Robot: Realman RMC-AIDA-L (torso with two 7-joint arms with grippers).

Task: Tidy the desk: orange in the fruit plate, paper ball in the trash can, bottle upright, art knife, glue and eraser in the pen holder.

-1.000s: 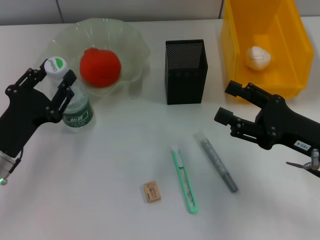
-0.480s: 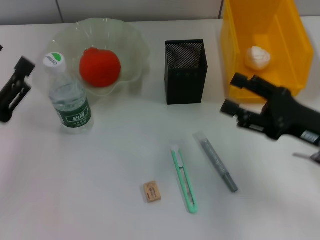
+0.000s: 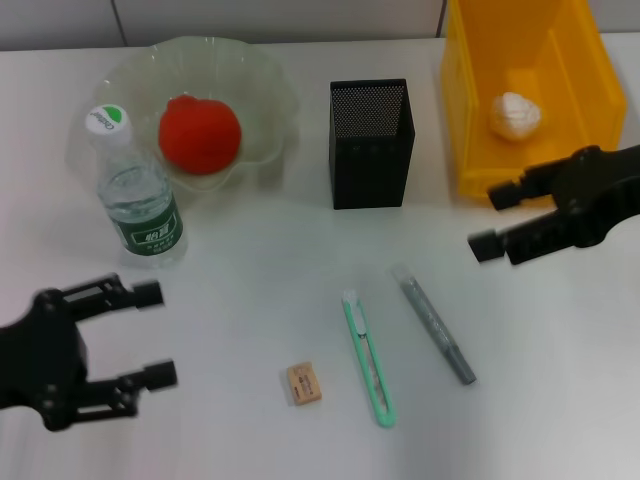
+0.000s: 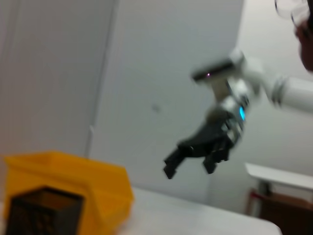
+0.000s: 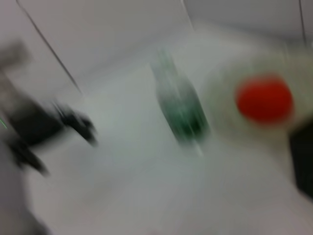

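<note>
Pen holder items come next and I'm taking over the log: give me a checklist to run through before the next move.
1. Orange in fruit plate: ok.
2. Paper ball in trash can: ok.
3. Bottle upright: ok.
4. Art knife, glue, eraser in pen holder: not ok, all three lie on the desk.
5. Left gripper open and empty, nearest the bottle: ok.
6. Right gripper open and empty, hovering near the trash can: ok.

A white bench (image 3: 250,280) lies under everything. Behind the bench there is a plain grey wall (image 4: 161,73) with thin lines.
</note>
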